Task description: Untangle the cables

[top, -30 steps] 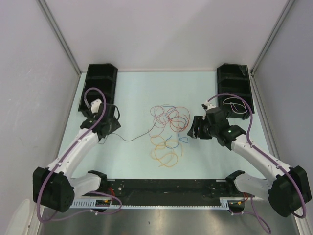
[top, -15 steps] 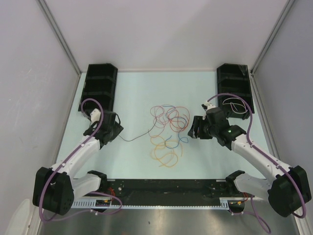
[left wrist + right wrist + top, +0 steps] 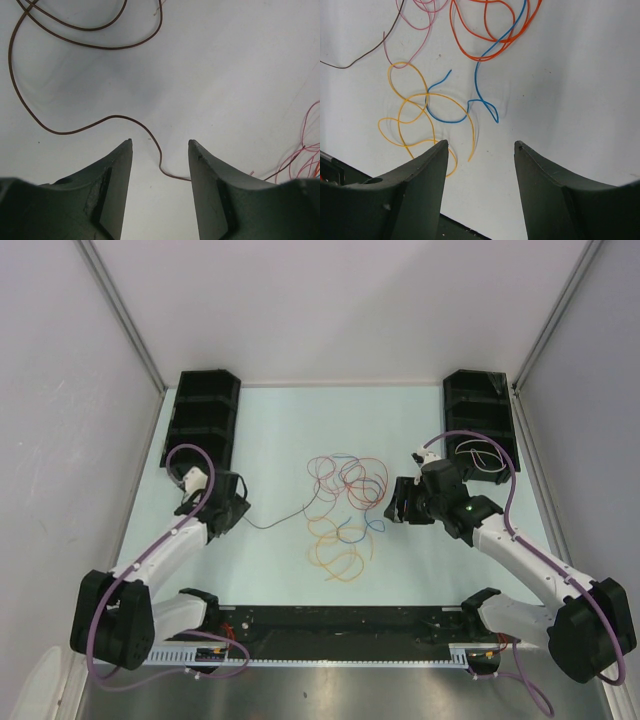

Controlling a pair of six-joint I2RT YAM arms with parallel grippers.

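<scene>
The cables (image 3: 345, 505) lie in a loose tangle of red, orange, blue and dark loops at mid-table. One dark cable (image 3: 280, 521) trails left out of the tangle to my left gripper (image 3: 238, 508). In the left wrist view this dark cable (image 3: 159, 155) runs on the table between the open fingers of the left gripper (image 3: 160, 145) and passes behind the right finger, unclamped. My right gripper (image 3: 394, 502) hangs just right of the tangle, open and empty. Its wrist view shows the right gripper (image 3: 482, 145) above bare table, with the yellow-orange cable (image 3: 410, 115), blue cable (image 3: 479, 95) and red-orange cable (image 3: 490, 42) ahead.
Black tiered bins stand at the back left (image 3: 203, 420) and back right (image 3: 480, 400); the right one holds a pale wire loop (image 3: 478, 455). A black rail (image 3: 340, 635) runs along the near edge between the arm bases. Grey walls enclose the table.
My left wrist has drawn back a little toward the near edge, and its jaws have narrowed slightly. The right arm and the tangle have not moved.
</scene>
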